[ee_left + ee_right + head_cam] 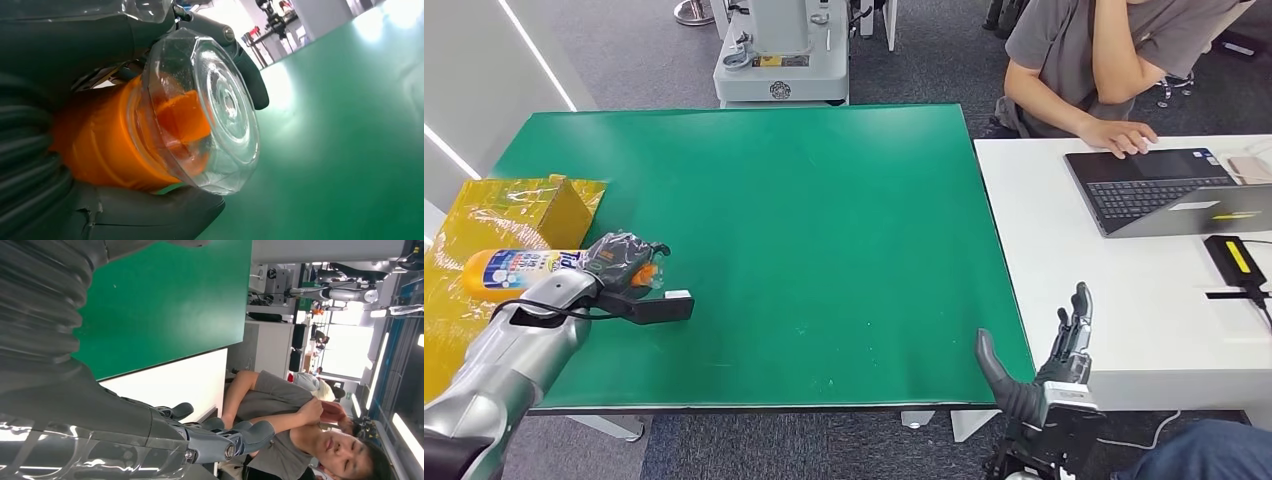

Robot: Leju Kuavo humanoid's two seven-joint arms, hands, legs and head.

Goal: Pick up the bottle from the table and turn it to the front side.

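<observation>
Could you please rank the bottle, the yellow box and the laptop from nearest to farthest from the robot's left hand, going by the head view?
1. Bottle: held in the left hand.
2. Yellow box: just behind it, at the table's left edge.
3. Laptop: far right, on the white desk.

A green table (824,230) fills the middle of the room, with a white desk (1074,260) set against its right edge. On the desk sit an open laptop (1169,190) and a black device (1236,262) with a yellow label. A person (1094,60) in a grey shirt sits behind the desk, one hand on the laptop. The floor (634,50) is dark grey carpet. A grey machine (781,50) stands past the table's far edge. A white wall (474,80) with light strips runs along the left. Bright windows (345,350) light the far end of the room.
</observation>
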